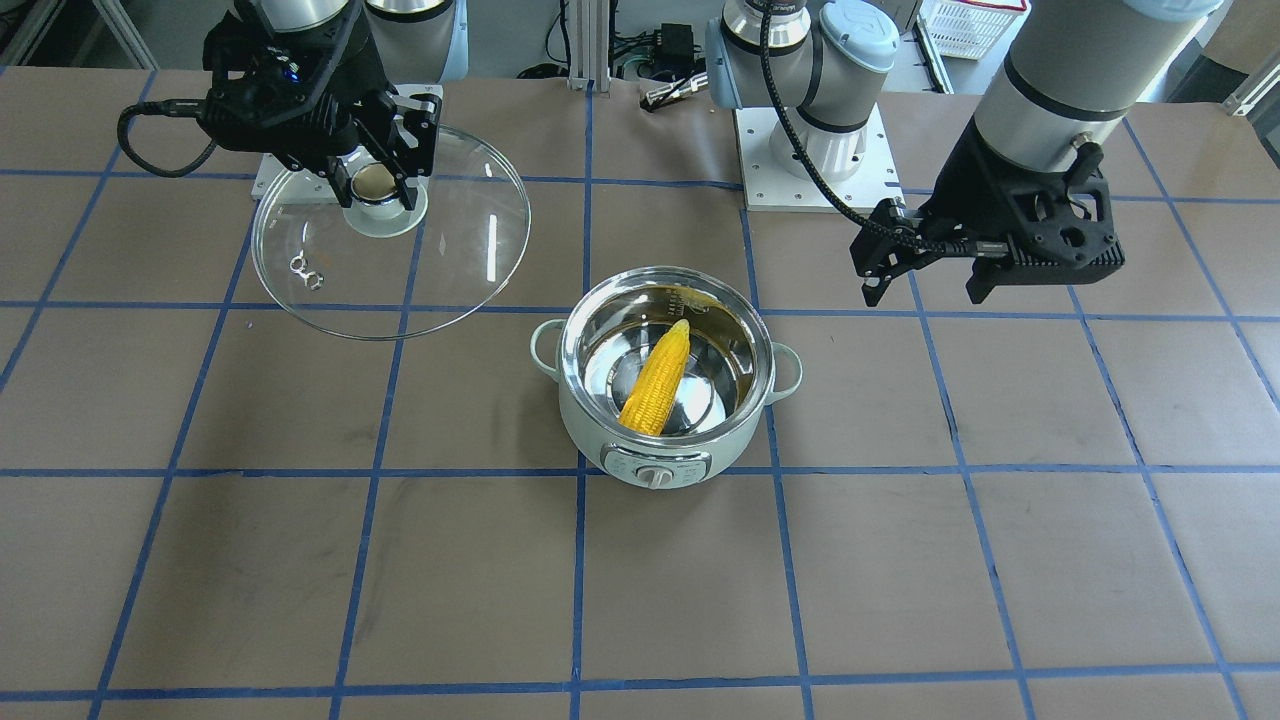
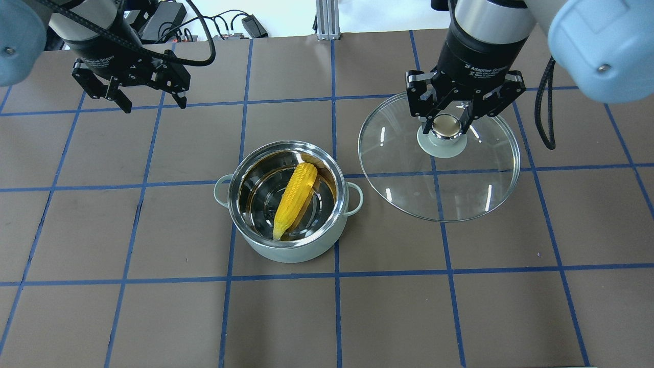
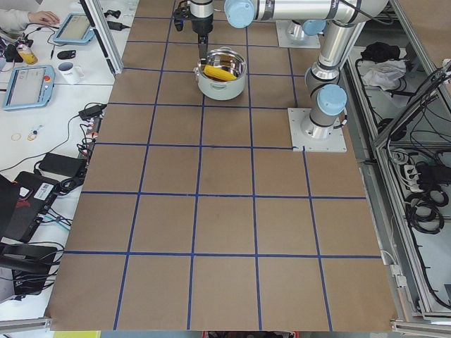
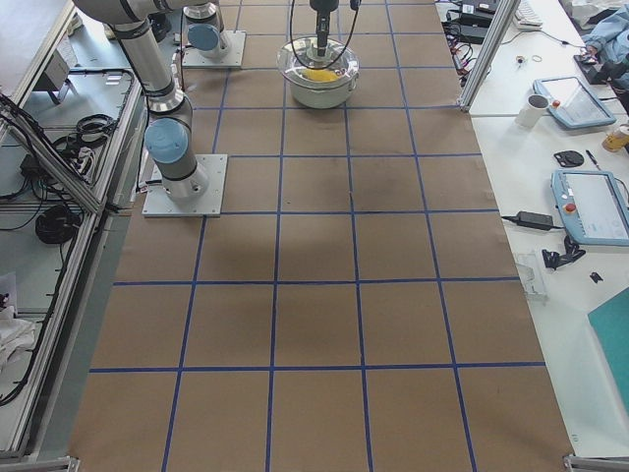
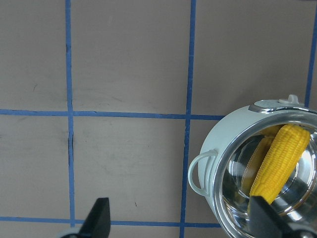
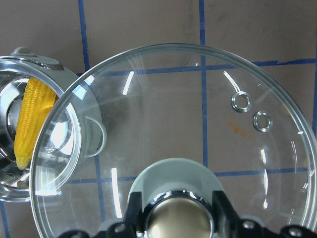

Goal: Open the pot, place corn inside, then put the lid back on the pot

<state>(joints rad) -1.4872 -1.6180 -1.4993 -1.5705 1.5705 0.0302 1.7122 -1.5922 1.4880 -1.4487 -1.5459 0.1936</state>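
The lid (image 2: 439, 174) is held up by its knob in the narrowed right claw (image 2: 447, 125). Two small holes (image 6: 242, 101) in its glass are made out clearly from the front and the right wrist. The dial (image 1: 655, 477) is shown from the front and both wrists. The left claw (image 2: 153, 106) is spread wide, with nothing held. The pot (image 2: 286, 253) is set on the table (image 2: 102, 306) between and below both claws, uncovered, with a gap left to the lid's edge. The corn (image 2: 295, 197) is laid slanted inside, its tip pointed away from the dial.

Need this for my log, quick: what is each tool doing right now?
Left tool: open, holding nothing.
Right tool: closed, holding the lid by its top, off the pot.
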